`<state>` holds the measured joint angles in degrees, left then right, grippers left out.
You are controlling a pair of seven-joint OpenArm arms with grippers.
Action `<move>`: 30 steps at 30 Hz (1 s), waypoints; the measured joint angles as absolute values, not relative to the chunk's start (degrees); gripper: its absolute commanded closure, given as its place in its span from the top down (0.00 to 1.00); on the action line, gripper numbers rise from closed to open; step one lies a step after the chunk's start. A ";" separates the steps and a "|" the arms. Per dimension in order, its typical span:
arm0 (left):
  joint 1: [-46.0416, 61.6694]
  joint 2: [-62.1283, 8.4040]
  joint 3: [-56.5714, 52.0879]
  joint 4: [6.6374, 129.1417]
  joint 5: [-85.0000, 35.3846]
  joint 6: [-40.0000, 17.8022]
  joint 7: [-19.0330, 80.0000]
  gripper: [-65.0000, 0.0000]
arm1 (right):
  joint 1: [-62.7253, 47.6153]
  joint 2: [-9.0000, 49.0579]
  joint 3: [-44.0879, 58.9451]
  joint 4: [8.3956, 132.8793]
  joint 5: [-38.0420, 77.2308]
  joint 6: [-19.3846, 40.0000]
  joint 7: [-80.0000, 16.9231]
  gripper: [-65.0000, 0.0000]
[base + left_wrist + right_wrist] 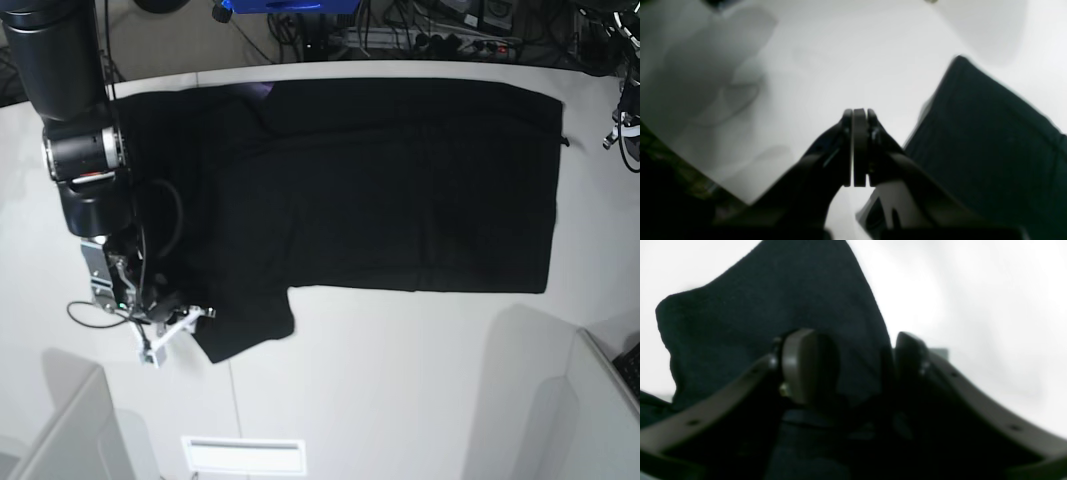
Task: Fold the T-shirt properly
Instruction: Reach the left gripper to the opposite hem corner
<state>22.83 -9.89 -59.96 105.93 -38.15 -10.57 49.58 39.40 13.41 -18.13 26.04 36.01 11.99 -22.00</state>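
The black T-shirt [380, 190] lies spread flat across the far half of the white table [400, 390], with one sleeve [245, 325] sticking out toward the near left. My right gripper [195, 318] is at that sleeve's edge. In the right wrist view its fingers [806, 366] stand apart, and the black cloth [773, 300] lies between and beyond them. My left gripper [859, 113] is shut with nothing in it, hanging over bare table. A corner of the black cloth [990, 140] lies to its right.
Grey panels rise at the near left [70, 430] and near right [600, 400] corners. A white slotted plate [243, 455] sits at the front edge. Cables and equipment [420, 40] crowd the space behind the table.
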 measured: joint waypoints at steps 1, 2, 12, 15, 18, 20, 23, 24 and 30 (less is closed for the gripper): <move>22.87 -10.61 -58.92 104.90 -37.76 -10.50 49.54 0.00 | 39.31 13.52 -18.20 25.96 36.01 11.99 -21.78 0.28; 23.07 -11.90 -57.04 103.79 -37.65 -10.46 49.63 0.00 | 39.16 13.61 -18.20 25.96 36.03 11.99 -21.80 0.20; 14.31 -17.69 -50.26 97.25 -38.26 -10.52 49.63 0.62 | 39.03 13.52 -18.13 25.91 36.29 11.99 -22.24 0.00; 9.67 -20.53 -47.48 92.95 -37.82 -9.93 48.80 0.87 | 39.05 13.43 -18.11 25.87 36.45 11.99 -22.28 0.00; 5.17 -22.83 -42.85 87.44 -37.91 -10.35 49.39 0.90 | 39.05 13.41 -18.13 25.87 36.49 11.99 -22.28 0.00; 2.11 -24.05 -40.42 83.70 -37.95 -10.24 49.52 0.90 | 39.03 13.43 -18.11 25.87 36.69 11.99 -22.28 0.00; -2.94 -26.00 -36.16 77.32 -37.87 -10.22 49.12 0.90 | 39.03 13.43 -18.11 25.87 36.69 12.01 -22.24 0.00; -4.51 -26.68 -34.61 75.07 -37.82 -10.33 49.15 0.90 | 39.03 13.43 -18.11 25.87 36.69 11.99 -22.24 0.00; -15.92 -28.93 -23.24 61.25 -37.89 -10.26 48.75 0.90 | 39.05 13.43 -18.11 25.87 36.67 11.99 -22.31 0.00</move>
<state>-15.92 -28.93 -23.24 61.25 -37.89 -10.26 48.75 39.05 13.43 -18.11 25.87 36.67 11.99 -22.31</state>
